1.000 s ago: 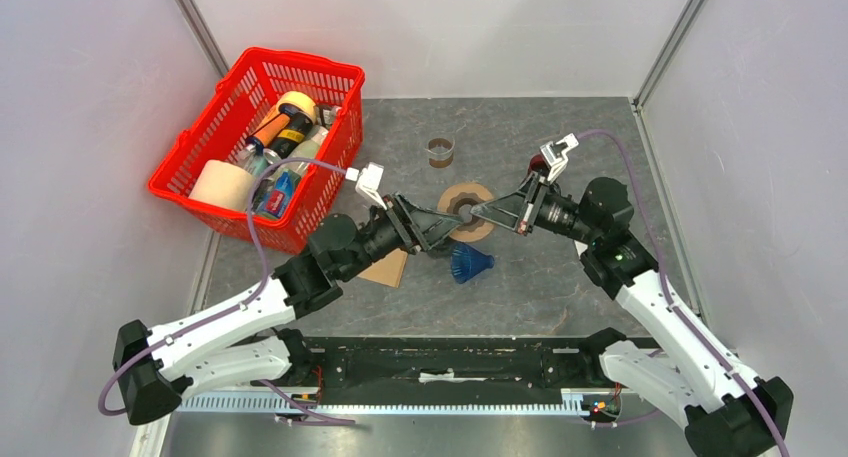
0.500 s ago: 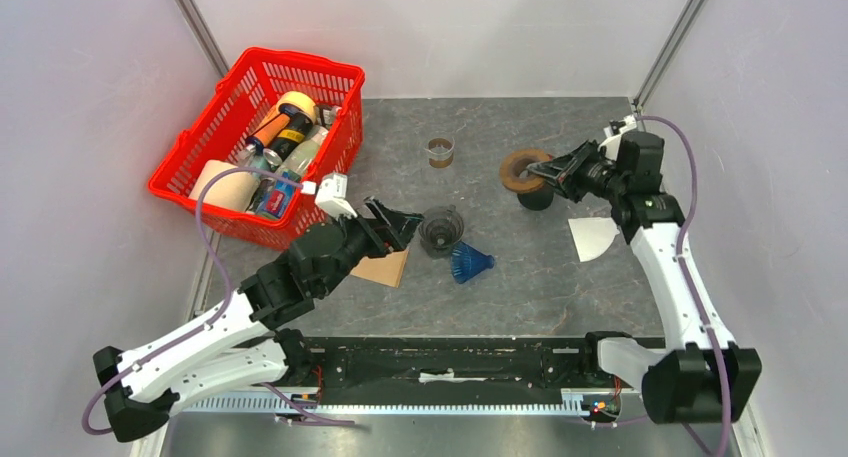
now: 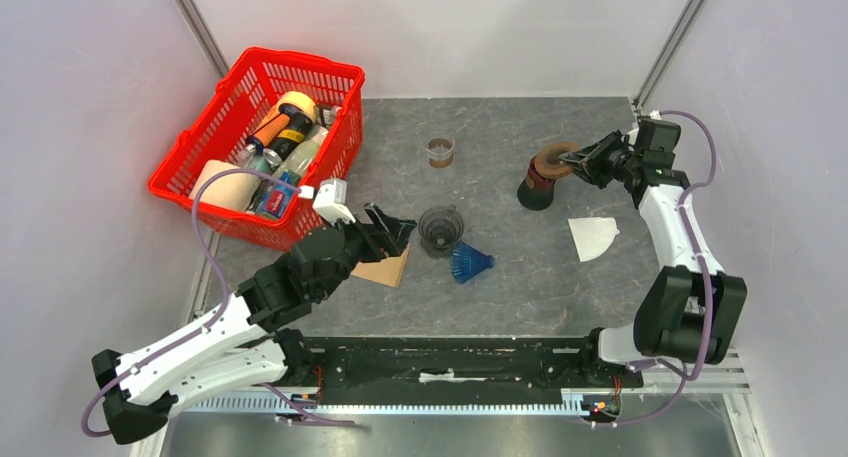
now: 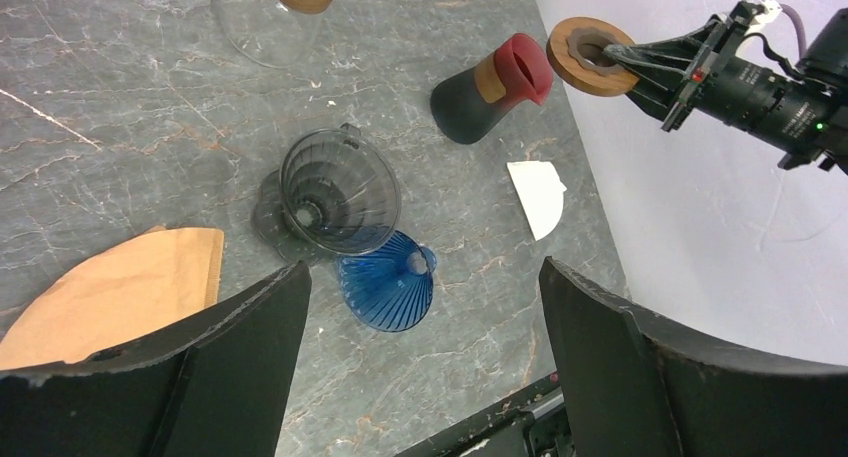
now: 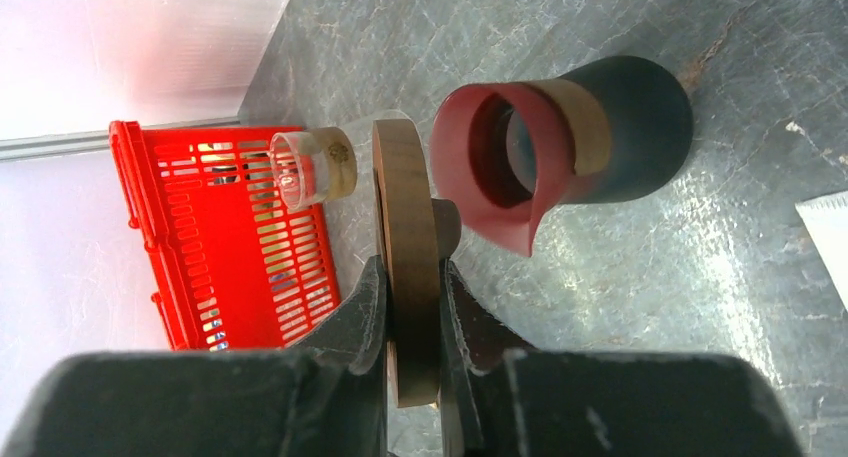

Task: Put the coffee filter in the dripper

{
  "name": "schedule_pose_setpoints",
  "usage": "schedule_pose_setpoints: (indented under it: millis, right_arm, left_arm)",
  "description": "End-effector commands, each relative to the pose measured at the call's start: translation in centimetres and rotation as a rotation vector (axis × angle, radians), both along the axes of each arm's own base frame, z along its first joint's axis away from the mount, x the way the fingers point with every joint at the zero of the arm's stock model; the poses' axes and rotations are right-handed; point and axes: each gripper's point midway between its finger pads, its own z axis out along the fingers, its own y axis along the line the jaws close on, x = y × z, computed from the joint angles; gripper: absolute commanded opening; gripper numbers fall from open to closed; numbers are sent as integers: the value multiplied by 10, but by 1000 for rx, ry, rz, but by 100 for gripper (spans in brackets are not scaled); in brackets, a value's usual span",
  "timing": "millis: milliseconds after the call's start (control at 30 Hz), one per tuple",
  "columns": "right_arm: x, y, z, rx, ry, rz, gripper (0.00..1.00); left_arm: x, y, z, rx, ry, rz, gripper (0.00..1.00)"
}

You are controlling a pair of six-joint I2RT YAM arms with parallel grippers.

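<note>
A smoky glass dripper point(image 3: 441, 229) stands upright mid-table, and a blue dripper point(image 3: 470, 263) lies on its side against it. A brown paper coffee filter point(image 3: 384, 269) lies flat to the left of them, partly under my left gripper point(image 3: 397, 229). That gripper hangs open and empty just left of the glass dripper point(image 4: 340, 189), with its fingers point(image 4: 240, 357) spread wide. A white coffee filter point(image 3: 592, 237) lies at the right. My right gripper point(image 3: 572, 160) is shut on a wooden ring point(image 5: 408, 227), held roughly flat beside a black-and-red cup point(image 3: 537, 189).
A red basket point(image 3: 330, 77) full of bottles and tape rolls stands at the back left. A small glass with a brown band point(image 3: 440, 151) sits behind the drippers. The enclosure wall rises close behind the right gripper.
My right gripper carried the wooden ring from over the glass dripper to the back right, beside the cup. My left gripper opened and drew back left from the dripper.
</note>
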Motion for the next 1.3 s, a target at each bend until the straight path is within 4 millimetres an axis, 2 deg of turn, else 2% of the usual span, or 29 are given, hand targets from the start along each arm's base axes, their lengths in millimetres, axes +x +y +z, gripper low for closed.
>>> schedule_pose_setpoints:
  millis: [0, 233, 400, 867, 1033, 1167, 1267]
  right_arm:
    - [24, 1, 25, -10, -152, 60, 5]
    - [39, 9, 16, 49, -198, 108, 7]
    - [46, 5, -7, 39, -152, 105, 7]
    - [40, 4, -45, 28, -66, 105, 13]
    - [39, 0, -50, 6, -45, 93, 22]
    - [37, -3, -52, -11, -17, 85, 44]
    - [35, -4, -48, -26, -15, 88, 50]
  left_arm:
    - [0, 2, -2, 33, -24, -10, 91]
    - [-1, -4, -4, 33, -15, -30, 92]
    - [-2, -5, -5, 29, -9, -37, 92]
    - [-4, -4, -6, 25, -2, -38, 93]
    - [-5, -3, -5, 21, -4, -40, 93]
    - [-6, -3, -4, 17, -6, -43, 93]
    - [-6, -2, -3, 15, -7, -44, 93]
